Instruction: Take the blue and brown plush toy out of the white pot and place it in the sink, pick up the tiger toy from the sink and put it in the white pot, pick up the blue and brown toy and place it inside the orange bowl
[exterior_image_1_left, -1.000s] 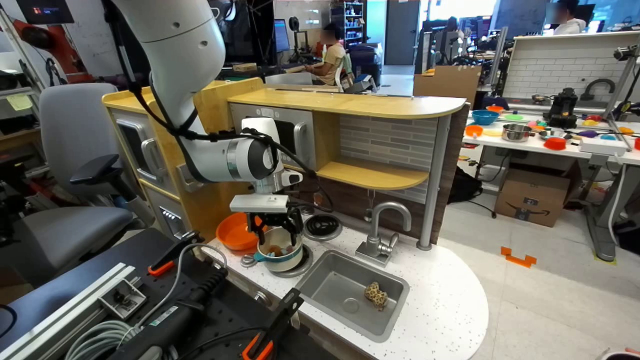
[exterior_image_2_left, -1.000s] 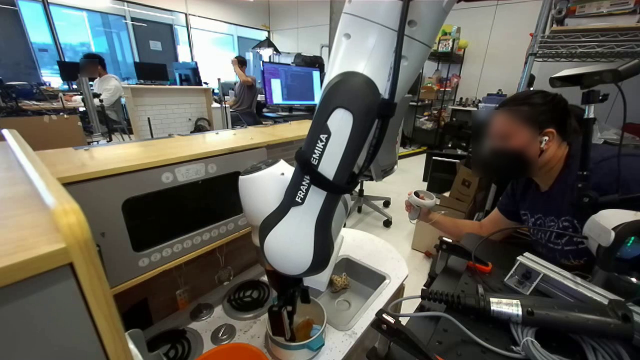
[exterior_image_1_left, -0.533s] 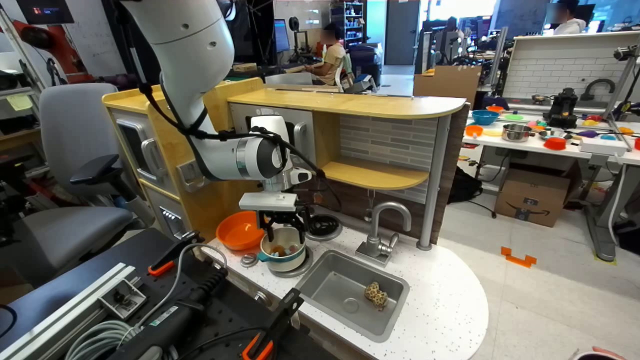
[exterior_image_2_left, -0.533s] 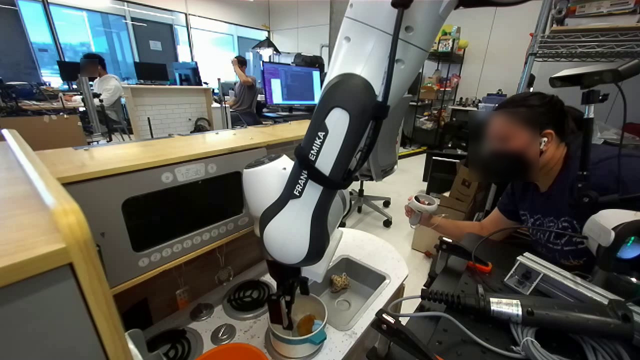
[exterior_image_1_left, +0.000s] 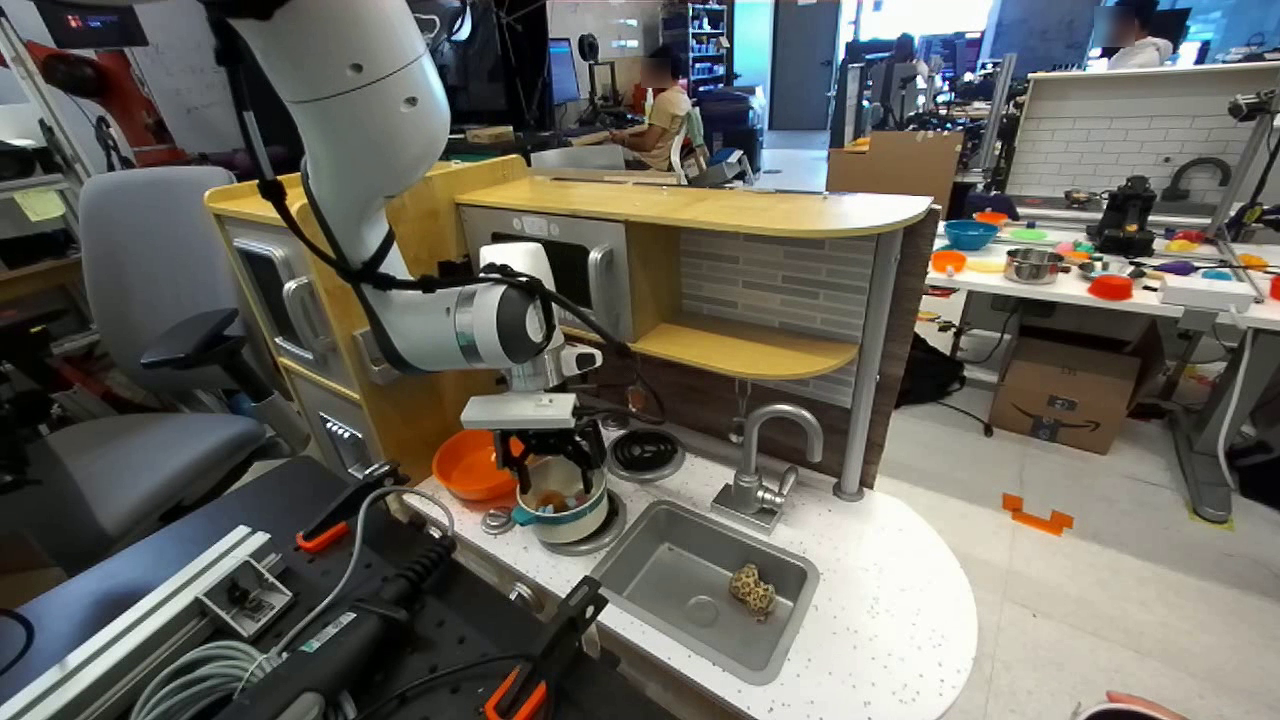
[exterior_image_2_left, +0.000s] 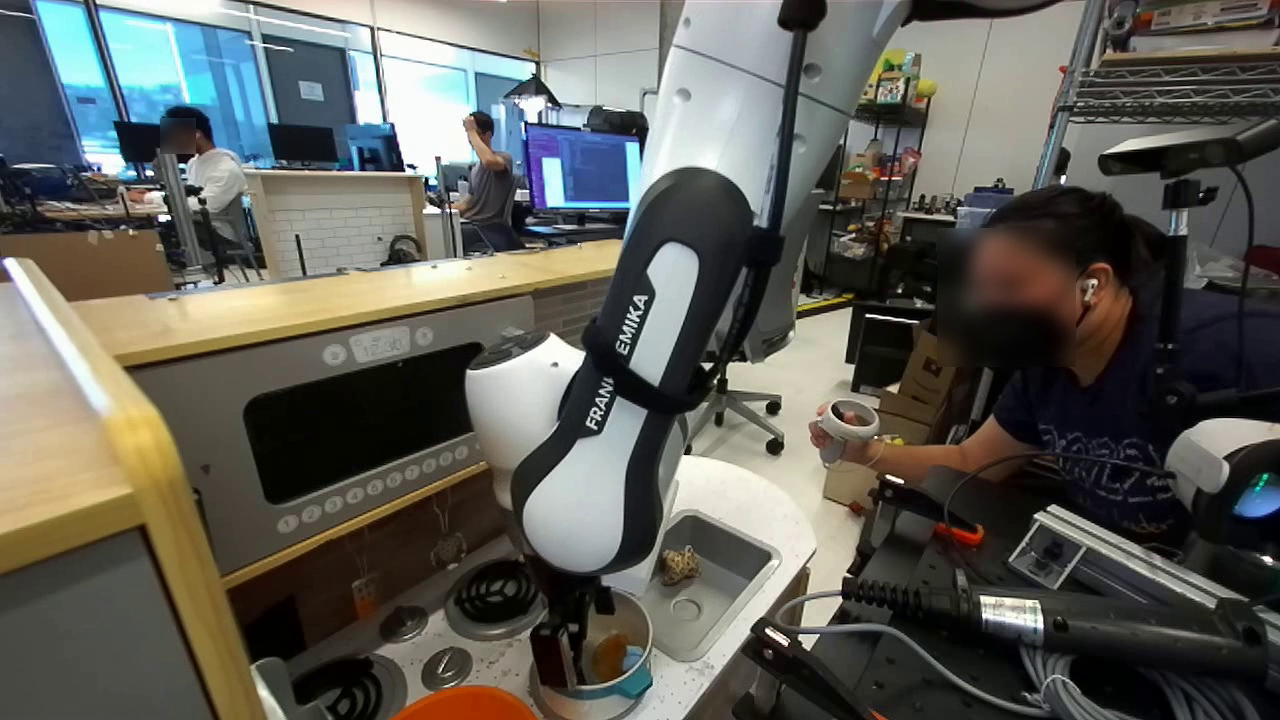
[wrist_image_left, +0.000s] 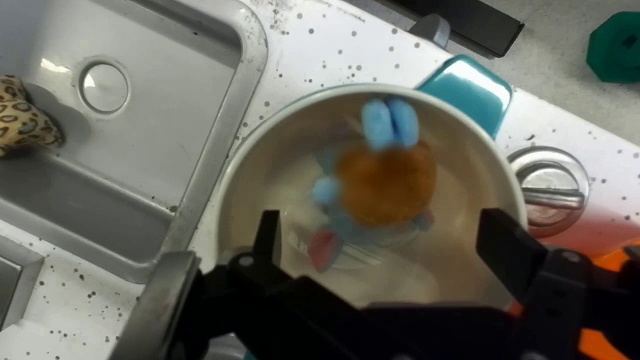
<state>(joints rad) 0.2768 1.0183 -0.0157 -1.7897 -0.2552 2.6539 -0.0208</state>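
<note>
The blue and brown plush toy (wrist_image_left: 387, 180) lies inside the white pot (wrist_image_left: 260, 175), brown body up with light blue feet. It also shows in both exterior views (exterior_image_1_left: 549, 501) (exterior_image_2_left: 610, 657). The pot (exterior_image_1_left: 575, 528) with teal handles stands on a burner. My gripper (wrist_image_left: 382, 220) points down into the pot; its fingers are wide apart, either side of the toy's near end, holding nothing. It also shows in an exterior view (exterior_image_1_left: 556, 482). The spotted tiger toy (exterior_image_1_left: 752, 592) lies in the grey sink (exterior_image_1_left: 660, 570). The orange bowl (exterior_image_1_left: 465, 468) stands beside the pot.
The grey tap (exterior_image_1_left: 785, 420) rises behind the sink. A black coil burner (exterior_image_1_left: 646, 453) lies behind the pot. The wooden shelf (exterior_image_1_left: 750, 350) and wall of the toy kitchen stand behind the arm. A dark table with tools and cables (exterior_image_1_left: 400, 620) is in front.
My open gripper rose and moved toward the sink, then came back and down into the pot. The pot shifted slightly. The toy stays in the pot and the tiger toy has not moved.
</note>
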